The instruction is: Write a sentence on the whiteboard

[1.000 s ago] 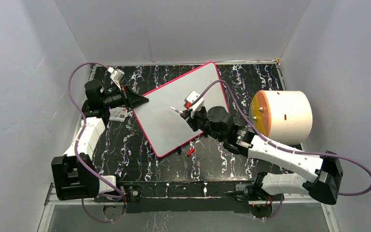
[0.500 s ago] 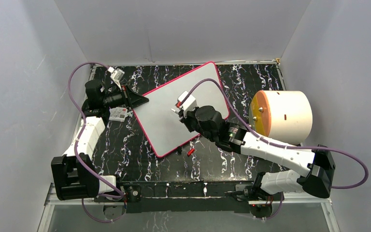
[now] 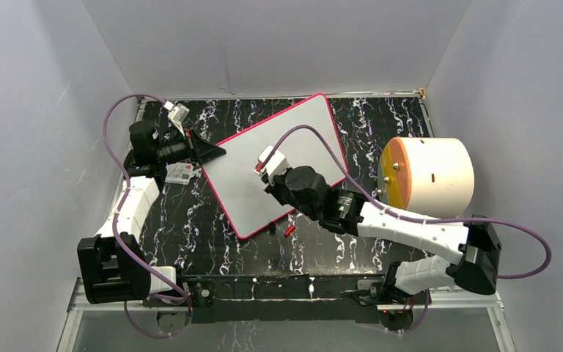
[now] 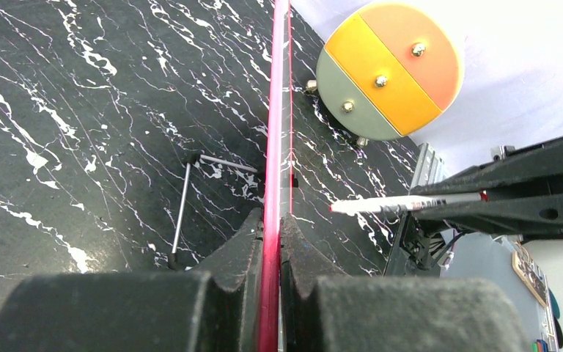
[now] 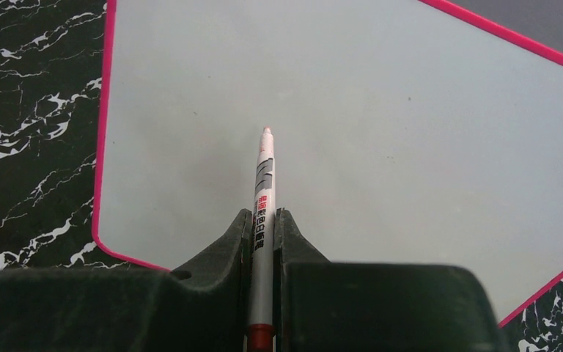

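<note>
From above, the large white pink-framed whiteboard [image 3: 245, 180] slants across the black marbled table [image 3: 190, 227], left gripper [image 3: 215, 152] at its left corner. Left wrist: jaws pinch the frame. Right wrist: right gripper [image 5: 263, 220] clamps a white marker pen [image 5: 265, 172], bare board around its tip

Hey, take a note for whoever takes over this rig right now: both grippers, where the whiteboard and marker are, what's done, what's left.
Left gripper: jaws shut on the whiteboard at its pink edge.
Right gripper: jaws shut on the marker, uncapped, tip pointing at the board's face.
The whiteboard sits at an angle on the table; what looks like the red cap lies by its near edge.
Done: board and marker gripped.
Left: the whole sentence; no writing shows on the board.
</note>
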Motion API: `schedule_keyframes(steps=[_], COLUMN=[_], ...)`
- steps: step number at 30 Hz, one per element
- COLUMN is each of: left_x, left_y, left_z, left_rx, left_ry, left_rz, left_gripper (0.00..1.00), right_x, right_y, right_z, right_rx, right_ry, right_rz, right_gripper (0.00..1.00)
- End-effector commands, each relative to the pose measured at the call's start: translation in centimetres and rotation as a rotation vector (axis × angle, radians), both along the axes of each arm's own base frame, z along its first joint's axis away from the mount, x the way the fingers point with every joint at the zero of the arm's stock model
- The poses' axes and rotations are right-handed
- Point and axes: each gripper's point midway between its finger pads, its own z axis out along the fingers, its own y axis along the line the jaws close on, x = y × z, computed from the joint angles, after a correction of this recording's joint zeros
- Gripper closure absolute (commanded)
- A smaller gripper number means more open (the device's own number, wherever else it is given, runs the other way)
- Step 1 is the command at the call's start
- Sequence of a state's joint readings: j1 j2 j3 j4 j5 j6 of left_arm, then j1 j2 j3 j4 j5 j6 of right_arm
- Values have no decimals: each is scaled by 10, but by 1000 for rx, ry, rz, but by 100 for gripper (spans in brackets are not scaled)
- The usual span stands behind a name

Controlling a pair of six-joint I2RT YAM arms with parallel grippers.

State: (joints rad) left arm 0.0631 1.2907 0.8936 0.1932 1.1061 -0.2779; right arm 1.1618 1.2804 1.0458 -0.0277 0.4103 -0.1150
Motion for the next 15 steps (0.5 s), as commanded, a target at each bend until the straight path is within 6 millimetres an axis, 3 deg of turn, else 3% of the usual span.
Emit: schedule_keyframes(steps=[1, 15], left_x=[17, 20], left_y=[14, 17], left_z=[-25, -28], left_rx=[107, 97], left_ry=[-11, 16], left_rz=[100, 108], left_gripper=[100, 100], right_x=[3, -4], right_y=[17, 34], right_z=[36, 38], right_rx=[49, 30], right_ry=[-92, -100], right_rz=[-28, -63], right_gripper=[100, 100])
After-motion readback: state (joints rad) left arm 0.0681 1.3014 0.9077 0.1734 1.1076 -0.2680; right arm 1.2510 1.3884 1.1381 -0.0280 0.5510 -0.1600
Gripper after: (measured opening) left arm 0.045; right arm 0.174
